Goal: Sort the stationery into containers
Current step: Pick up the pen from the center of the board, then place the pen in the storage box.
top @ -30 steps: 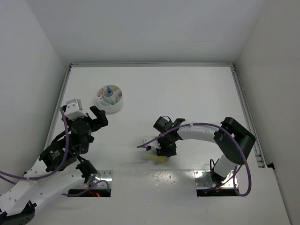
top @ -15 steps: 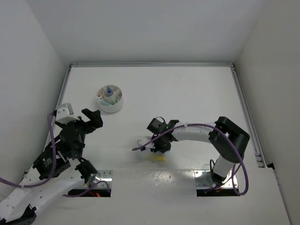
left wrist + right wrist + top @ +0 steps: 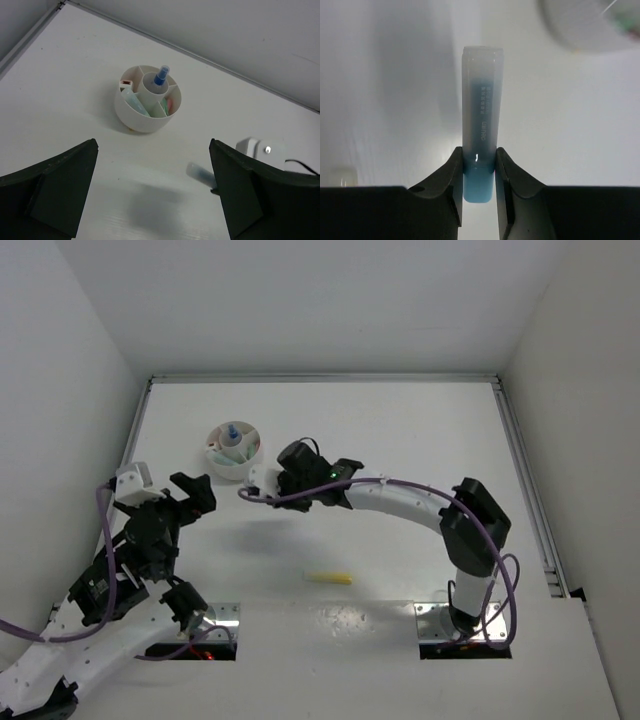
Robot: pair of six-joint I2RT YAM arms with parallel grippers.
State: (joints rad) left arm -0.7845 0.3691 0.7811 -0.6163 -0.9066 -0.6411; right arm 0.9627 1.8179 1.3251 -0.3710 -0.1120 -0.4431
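My right gripper [image 3: 479, 160] is shut on a light blue marker [image 3: 482, 130], which sticks out forward between the fingers. In the top view the right gripper [image 3: 268, 485] hangs above the table just right of the round white divided dish [image 3: 250, 468]. That dish [image 3: 131, 117] holds a blue-capped tube [image 3: 161, 76] upright in its centre and pastel markers in its side compartments. The held marker [image 3: 200, 174] also shows in the left wrist view. A yellow marker [image 3: 328, 577] lies on the table near the front. My left gripper [image 3: 190, 495] stands open and empty, in front and to the left of the dish.
White walls enclose the table on three sides, with a metal rail [image 3: 520, 450] along the right edge. The dish rim [image 3: 590, 30] shows at the top right of the right wrist view. A small pale blurred thing [image 3: 340, 176] lies at that view's lower left.
The right gripper closed on the light blue marker near the front centre, lifted it and carried it back and left toward the dish. The left arm drew back to the left.
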